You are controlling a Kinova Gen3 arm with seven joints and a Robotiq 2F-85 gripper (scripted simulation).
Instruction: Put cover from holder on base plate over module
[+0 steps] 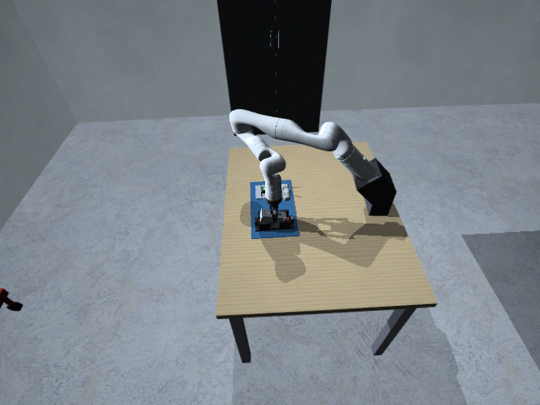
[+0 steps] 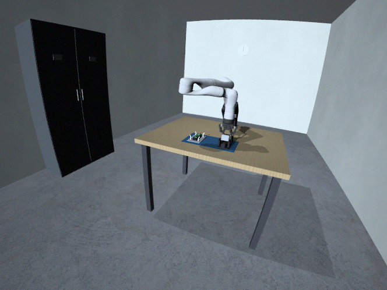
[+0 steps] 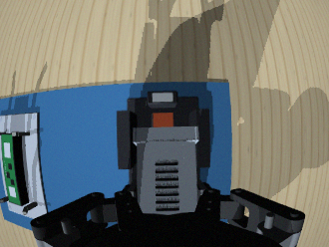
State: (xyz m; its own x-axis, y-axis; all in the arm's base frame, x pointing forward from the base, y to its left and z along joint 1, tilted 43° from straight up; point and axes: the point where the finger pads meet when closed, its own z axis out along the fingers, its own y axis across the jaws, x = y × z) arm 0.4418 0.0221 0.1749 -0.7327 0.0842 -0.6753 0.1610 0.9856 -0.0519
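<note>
The grey cover [image 3: 165,158] [image 1: 265,214] [image 2: 224,137], with a slotted top, is held just above its black holder [image 3: 125,138] [image 1: 261,225] [image 2: 222,144] on the near end of a blue mat [image 3: 80,124] [image 1: 274,233] [image 2: 212,141]. My gripper [image 3: 166,188] [image 1: 273,212] [image 2: 225,134] points straight down over the holder and is shut on the cover's two side walls. The white base plate [image 3: 28,124] [image 1: 285,190] [image 2: 191,139] lies at the mat's other end. It carries the green module [image 3: 8,164] [image 1: 262,189] [image 2: 196,136], which is uncovered.
The mat lies on a wooden table [image 1: 322,270] [image 2: 250,156]. The arm's black pedestal [image 1: 379,191] stands at the table's right edge. A black cabinet [image 2: 68,93] stands against the wall. A small red object [image 1: 6,299] lies on the floor.
</note>
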